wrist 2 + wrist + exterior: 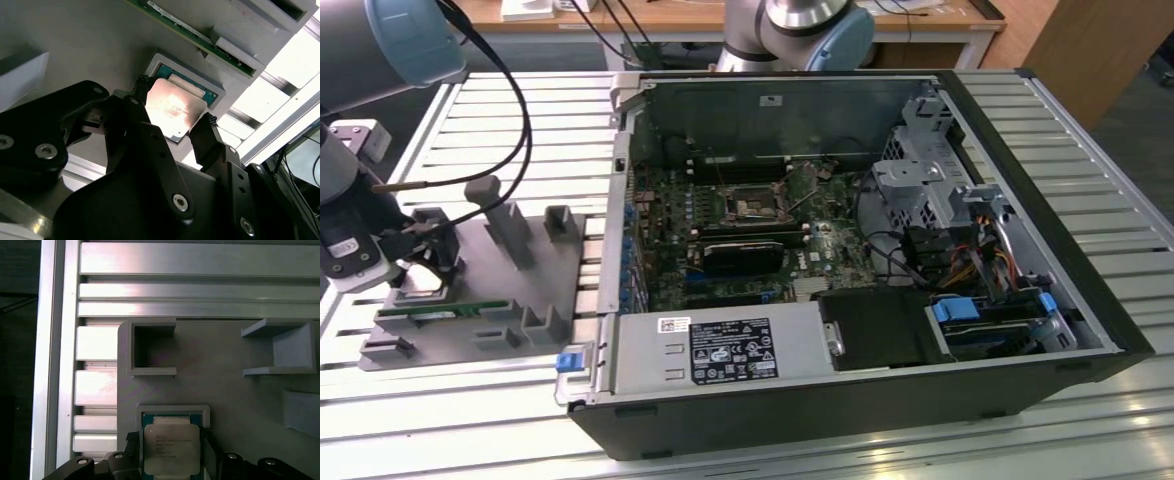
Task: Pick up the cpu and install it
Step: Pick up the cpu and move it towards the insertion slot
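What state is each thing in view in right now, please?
cpu, lying flat in its pocket on the grey holder, not yet lifted.
gripper, lowered around the cpu.
memory stick, lying in its slot on the holder.
computer case, on its side, panel off, interior exposed.

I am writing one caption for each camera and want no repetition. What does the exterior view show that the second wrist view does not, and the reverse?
The exterior view adds the wider scene: the open computer case with its motherboard exposed. The second wrist view adds the close detail: the cpu, silvery top up, in its framed pocket, with the gripper right at it. Both share the grey parts tray and the green memory stick lying on it.
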`<state>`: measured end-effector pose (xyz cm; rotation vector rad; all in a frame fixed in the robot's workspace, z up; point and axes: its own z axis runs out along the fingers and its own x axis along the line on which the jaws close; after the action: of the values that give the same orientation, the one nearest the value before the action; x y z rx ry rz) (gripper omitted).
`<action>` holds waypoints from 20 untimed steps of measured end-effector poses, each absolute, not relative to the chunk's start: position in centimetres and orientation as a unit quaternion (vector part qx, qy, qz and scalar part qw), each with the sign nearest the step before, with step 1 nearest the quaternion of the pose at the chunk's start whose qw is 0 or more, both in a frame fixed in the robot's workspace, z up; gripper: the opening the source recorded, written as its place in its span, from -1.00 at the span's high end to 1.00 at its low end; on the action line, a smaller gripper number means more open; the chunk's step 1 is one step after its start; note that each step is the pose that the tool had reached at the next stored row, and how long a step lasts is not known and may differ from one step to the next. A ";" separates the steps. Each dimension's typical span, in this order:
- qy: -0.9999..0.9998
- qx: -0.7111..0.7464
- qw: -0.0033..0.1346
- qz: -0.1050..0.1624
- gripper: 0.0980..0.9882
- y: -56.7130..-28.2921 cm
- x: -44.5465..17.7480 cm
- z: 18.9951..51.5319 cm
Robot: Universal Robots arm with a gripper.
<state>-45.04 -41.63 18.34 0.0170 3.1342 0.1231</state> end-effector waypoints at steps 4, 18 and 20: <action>0.999 0.005 0.003 0.039 -0.16 -41.6 -45.0 18.5; 0.999 0.005 0.003 0.039 0.02 -41.6 -45.1 18.5; 0.999 0.005 0.003 0.039 0.03 -41.6 -45.1 18.5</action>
<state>-45.07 -41.63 18.53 0.0160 3.1326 0.1229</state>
